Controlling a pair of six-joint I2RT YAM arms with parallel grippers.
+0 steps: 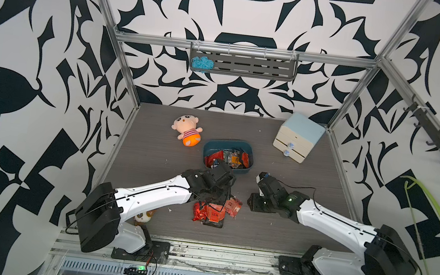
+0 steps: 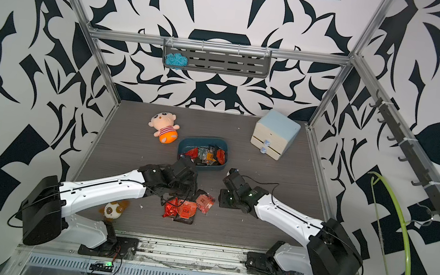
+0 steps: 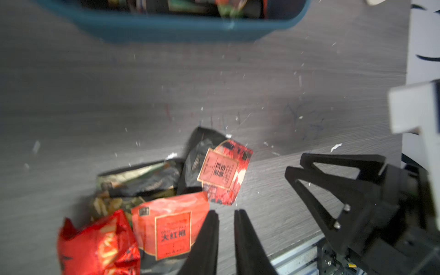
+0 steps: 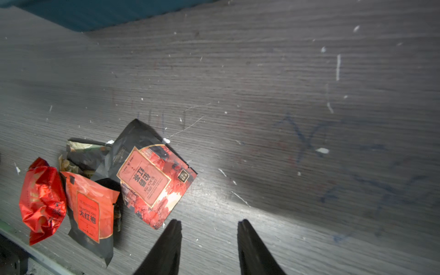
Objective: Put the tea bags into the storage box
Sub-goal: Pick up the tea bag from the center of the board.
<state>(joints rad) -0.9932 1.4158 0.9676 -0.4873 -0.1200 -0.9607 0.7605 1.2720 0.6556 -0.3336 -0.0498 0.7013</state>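
Though only part done | some tea bags (image 1: 234, 158) in storage box (image 1: 216, 145) | heap (image 1: 214, 214) waiting on desk (image 1: 154, 150) near box | left hand (image 3: 226, 212) almost together, small gap, empty | right hand (image 4: 209, 222) apart, empty

Storage box (image 1: 212, 144): dark teal.
Tea bags (image 4: 152, 181): red and black foil, orange labels; one seemingly green-patterned.
Table (image 1: 154, 147): grey woodgrain.
Walls (image 1: 232, 94): black-on-white swirls.

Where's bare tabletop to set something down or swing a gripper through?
Bare: table between doll and left arm, beside the storage box; between drawer cabinet and right arm; the strip from box to tea bag pile. Crowded: that pile by the left gripper, and inside the box.
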